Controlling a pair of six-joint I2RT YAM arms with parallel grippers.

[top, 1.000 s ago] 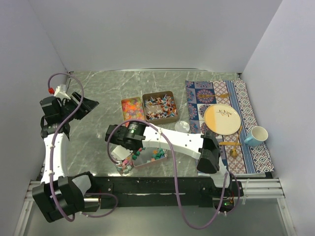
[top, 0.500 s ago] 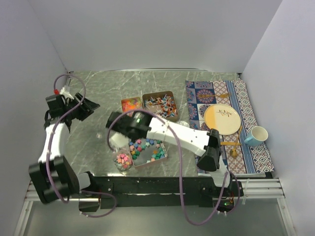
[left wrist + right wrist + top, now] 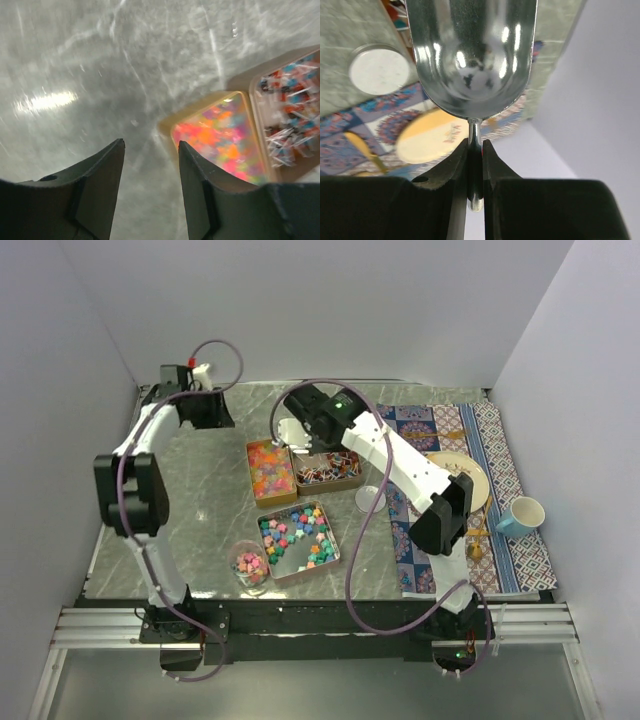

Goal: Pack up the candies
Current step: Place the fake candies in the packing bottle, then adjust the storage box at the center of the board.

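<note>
Where the counter (image 3: pixel 190 510) nears its front edge, a small glass jar (image 3: pixel 250 565) stands upright with a few pink and orange candies (image 3: pixel 249 562) inside. Just to its right an open tin (image 3: pixel 338 545) holds the pastel star candies (image 3: pixel 295 538), spread loosely over its floor. Beyond these, a round clear lid (image 3: pixel 370 499) lies flat at the edge of a patterned mat (image 3: pixel 495 440), which carries a yellow-and-white plate (image 3: pixel 465 490) and a blue cup (image 3: pixel 520 515). Farther back, two more open tins sit side by side: the left tin (image 3: pixel 249 470) is filled with orange-pink-yellow bits (image 3: pixel 270 466), the right tin (image 3: pixel 330 487) with small lollipops (image 3: pixel 325 466). The right fingers (image 3: pixel 460 160) hang over the far ends of these two tins, clamped on the thin handle of a metal scoop (image 3: pixel 472 55) whose bowl is empty. At the far left corner, the left fingers (image 3: pixel 116 155) are spread apart with nothing between them, over bare counter, the tin of orange-pink-yellow bits just to their right in the wrist view
</note>
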